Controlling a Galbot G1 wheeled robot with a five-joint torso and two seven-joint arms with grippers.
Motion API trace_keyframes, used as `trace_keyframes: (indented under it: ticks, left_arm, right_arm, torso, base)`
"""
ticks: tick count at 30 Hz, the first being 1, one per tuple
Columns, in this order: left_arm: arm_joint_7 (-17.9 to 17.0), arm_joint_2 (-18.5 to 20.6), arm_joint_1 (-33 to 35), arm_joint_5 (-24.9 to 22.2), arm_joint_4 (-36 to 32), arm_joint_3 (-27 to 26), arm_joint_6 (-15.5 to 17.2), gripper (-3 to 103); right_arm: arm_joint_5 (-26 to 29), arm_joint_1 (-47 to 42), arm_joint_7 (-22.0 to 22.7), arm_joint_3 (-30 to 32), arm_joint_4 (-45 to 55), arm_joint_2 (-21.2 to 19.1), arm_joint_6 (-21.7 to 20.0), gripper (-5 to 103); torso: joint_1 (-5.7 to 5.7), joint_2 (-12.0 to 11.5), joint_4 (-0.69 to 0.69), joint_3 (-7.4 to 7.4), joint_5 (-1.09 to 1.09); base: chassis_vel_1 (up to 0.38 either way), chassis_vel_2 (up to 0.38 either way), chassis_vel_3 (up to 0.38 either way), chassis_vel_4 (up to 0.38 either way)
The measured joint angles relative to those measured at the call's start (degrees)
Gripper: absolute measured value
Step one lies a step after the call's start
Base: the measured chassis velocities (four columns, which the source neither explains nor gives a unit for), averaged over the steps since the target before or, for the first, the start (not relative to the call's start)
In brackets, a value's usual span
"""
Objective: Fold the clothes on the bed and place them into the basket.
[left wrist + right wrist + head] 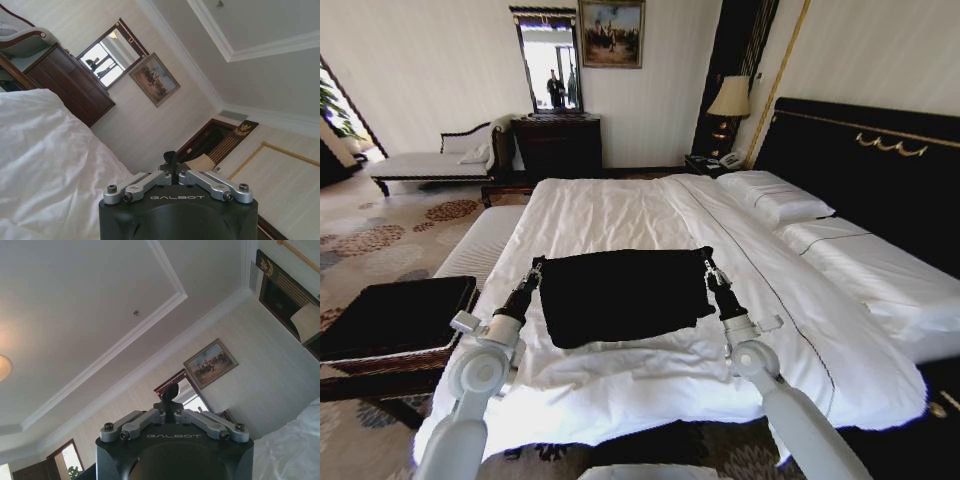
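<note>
In the head view, the black T-shirt (620, 293) hangs from both grippers above the white bed (620, 210), spread as a wide dark rectangle over the near half of the sheet. The left gripper (534, 267) sits at the shirt's upper left corner and the right gripper (708, 265) at its upper right corner, each one clamped onto the cloth there, with both arms reaching forward from the near edge of the bed. The basket (395, 315), a black square tray with a patterned rim, stands on dark-legged wooden furniture to the left of the bed, beside the white-cushioned bench (480, 245). White pillows (775, 197) rest against the black headboard (865, 175) at the right.

In the left wrist view, the left gripper (171, 159) points up toward the wall, its fingers pressed together with a small tuft of black fabric between the tips. Rumpled white bedding fills the area beside it, and a dark dresser (70, 82) with a mirror (107, 62) stands beyond.

In the right wrist view, the right gripper (170, 391) points at the ceiling, fingers drawn together around a small dark bit of cloth. A framed painting (210, 362) hangs on the wall behind.
</note>
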Motion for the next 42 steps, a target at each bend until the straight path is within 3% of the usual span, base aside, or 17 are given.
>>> trace_keyframes:
  ticks: [6, 11, 14, 18, 21, 24, 27, 30, 31, 32, 33, 35, 36, 38, 39, 40, 42]
  left_arm:
    - [-0.6, -0.4, 3.7, 0.3, -3.6, -0.2, -0.1, 1]
    - [-2.8, -1.3, 9.4, 1.0, -10.3, -0.3, -0.2, 1]
    - [-4.6, -1.4, 15.1, 1.0, -16.2, -2.1, -0.1, 1]
    - [-8.2, -0.3, 18.6, -1.5, -17.1, -5.5, 0.6, 1]
    - [-10.6, 0.5, 18.6, -3.1, -17.1, -6.8, 1.6, 1]
    - [-14.2, 1.0, 14.4, -5.5, -17.0, -6.6, 4.7, 1]
    - [-15.2, 0.5, 11.9, -5.5, -17.0, -5.3, 5.7, 1]
    - [-16.0, -0.9, 4.4, -4.8, -11.2, 0.1, 8.5, 1]
    - [-16.0, -0.9, 4.4, -4.8, -11.2, 0.1, 8.5, 1]
    - [-16.1, -1.3, 1.6, -4.0, -7.2, 2.2, 9.1, 1]
    - [-16.0, -2.0, -3.3, -2.0, 1.2, 5.5, 9.6, 1]
    - [-16.0, -2.3, -5.3, -1.0, 4.7, 6.7, 9.7, 1]
    - [-15.1, -3.5, -11.1, 2.3, 14.8, 9.4, 9.0, 1]
    - [-13.9, -4.6, -15.4, 5.3, 23.8, 10.9, 7.7, 1]
    - [-13.9, -4.6, -15.4, 5.3, 23.8, 10.9, 7.7, 1]
    - [-12.3, -5.9, -19.9, 7.5, 32.4, 12.0, 6.2, 1]
    - [-10.5, -6.9, -23.4, 8.3, 38.0, 12.4, 5.0, 1]
  right_arm:
    - [-2.7, -4.9, 0.7, 2.2, 3.3, 0.7, 1.0, 1]
    - [-6.3, -12.1, 6.1, 4.0, 11.4, 1.5, 1.0, 1]
    - [-9.8, -16.8, 12.2, 5.3, 18.9, 2.2, 0.8, 1]
    - [-12.6, -18.6, 17.9, 6.9, 24.5, 2.4, -0.7, 1]
    - [-12.9, -18.1, 21.7, 7.5, 27.0, 1.6, -2.8, 1]
    - [-12.8, -14.5, 30.3, 7.2, 29.3, -0.8, -7.7, 1]
    - [-12.5, -12.7, 32.1, 6.0, 27.6, -1.8, -9.2, 1]
    - [-10.0, -5.0, 35.9, -2.3, 17.1, -3.2, -12.1, 1]
    - [-10.0, -5.0, 35.9, -2.3, 17.1, -3.2, -12.1, 1]
    - [-8.7, -1.5, 36.6, -5.6, 12.5, -3.2, -12.7, 1]
    - [-6.5, 4.9, 37.3, -10.9, 4.2, -2.5, -13.3, 1]
    - [-6.0, 7.3, 37.3, -12.7, 1.1, -2.1, -13.3, 1]
    - [-5.5, 14.1, 36.3, -17.2, -9.4, -0.1, -12.6, 1]
    - [-5.0, 19.1, 34.4, -20.2, -18.1, 1.7, -12.0, 1]
    - [-5.0, 19.1, 34.4, -20.2, -18.1, 1.7, -12.0, 1]
    - [-4.2, 23.3, 32.2, -22.0, -24.4, 3.4, -11.7, 1]
    - [-4.0, 26.6, 29.9, -23.0, -28.9, 4.8, -11.0, 1]
  torso:
    - [0.00, 0.0, 0.01, 0.00, 0.00]
    - [0.01, 0.0, -0.01, 0.00, 0.00]
    - [0.00, 0.0, 0.00, 0.00, 0.01]
    - [-0.01, 0.0, 0.00, 0.00, -0.01]
    - [-0.01, 0.0, 0.01, 0.00, -0.01]
    - [0.00, 0.0, 0.01, 0.00, -0.02]
    - [0.00, 0.0, -0.01, 0.01, -0.02]
    - [-0.01, 0.0, 0.02, 0.01, 0.02]
    - [-0.01, 0.0, 0.02, 0.01, 0.02]
    - [-0.01, 0.0, 0.01, 0.01, 0.00]
    - [0.00, 0.0, -0.03, 0.01, 0.01]
    - [0.00, 0.0, 0.02, 0.03, 0.01]
    - [0.04, 0.0, 0.01, 0.03, -0.01]
    - [0.06, 0.0, 0.01, 0.05, 0.03]
    - [0.06, 0.0, 0.01, 0.05, 0.03]
    - [0.08, 0.0, 0.00, 0.06, -0.02]
    - [0.06, 0.0, 0.01, 0.04, -0.01]
  base:
    - [0.000, 0.000, 0.000, 0.000]
    - [0.000, 0.000, 0.000, 0.000]
    - [0.000, 0.000, 0.000, 0.000]
    - [0.000, 0.000, 0.000, 0.000]
    - [0.000, 0.000, 0.000, 0.000]
    - [0.000, 0.000, 0.000, 0.000]
    - [0.000, 0.000, 0.000, 0.000]
    - [0.000, 0.000, 0.000, 0.000]
    - [0.000, 0.000, 0.000, 0.000]
    - [0.000, 0.000, 0.000, 0.000]
    - [0.000, 0.000, 0.000, 0.000]
    - [0.000, 0.000, 0.000, 0.000]
    - [0.000, 0.000, 0.000, 0.000]
    - [0.000, 0.000, 0.000, 0.000]
    - [0.000, 0.000, 0.000, 0.000]
    - [0.000, 0.000, 0.000, 0.000]
    - [0.000, 0.000, 0.000, 0.000]
